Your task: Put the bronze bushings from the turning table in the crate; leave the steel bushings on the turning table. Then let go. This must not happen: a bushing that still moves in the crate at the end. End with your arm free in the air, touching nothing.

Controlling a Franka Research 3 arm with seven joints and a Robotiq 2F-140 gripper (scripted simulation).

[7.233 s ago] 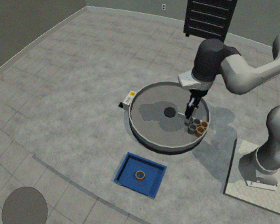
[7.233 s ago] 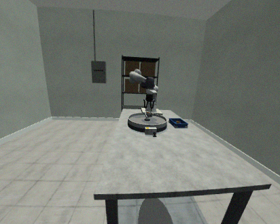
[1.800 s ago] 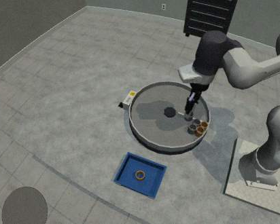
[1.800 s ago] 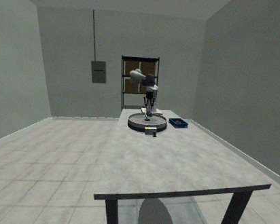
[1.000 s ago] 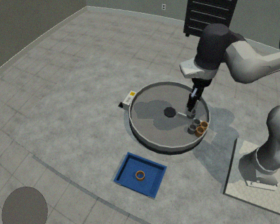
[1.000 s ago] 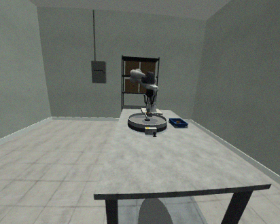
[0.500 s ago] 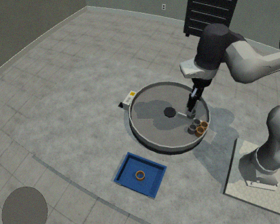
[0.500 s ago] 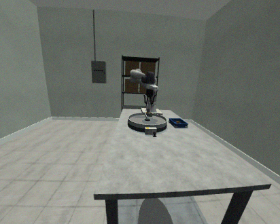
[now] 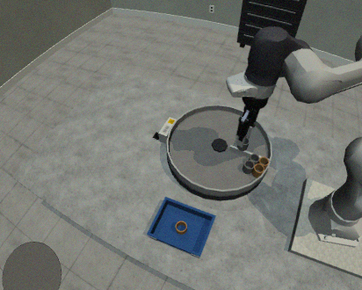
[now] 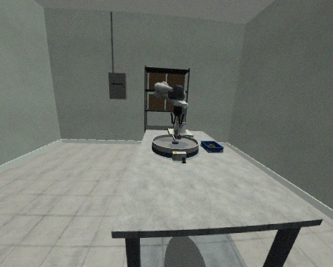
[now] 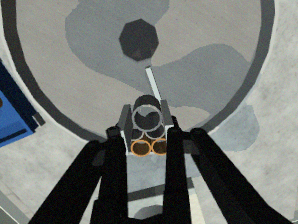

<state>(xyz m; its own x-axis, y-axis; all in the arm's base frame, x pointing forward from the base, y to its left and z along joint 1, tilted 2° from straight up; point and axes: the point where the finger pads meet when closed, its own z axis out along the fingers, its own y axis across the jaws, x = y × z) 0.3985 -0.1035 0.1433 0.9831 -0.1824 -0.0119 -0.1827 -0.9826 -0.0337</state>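
The round grey turning table [image 9: 218, 149] shows in all views, small and far away in the exterior view [image 10: 175, 145]. My gripper [image 9: 242, 141] is shut on a steel bushing [image 11: 146, 116], a grey ring, over the table's right part just right of the dark hub [image 9: 219, 144]. Near the table's right rim sit two bronze bushings [image 9: 264, 161] [image 9: 258, 170] and two steel bushings [image 9: 254, 157] [image 9: 249, 165], packed together. In the wrist view the bronze pair [image 11: 141, 147] [image 11: 160, 146] shows just below the held ring. The blue crate [image 9: 181, 225] holds one bronze bushing [image 9: 181, 227].
A small white and yellow box [image 9: 168, 127] sits against the turning table's left rim. The arm's base [image 9: 339, 220] stands on a pale plate to the right. A dark shelf rack [image 9: 271, 18] stands at the back.
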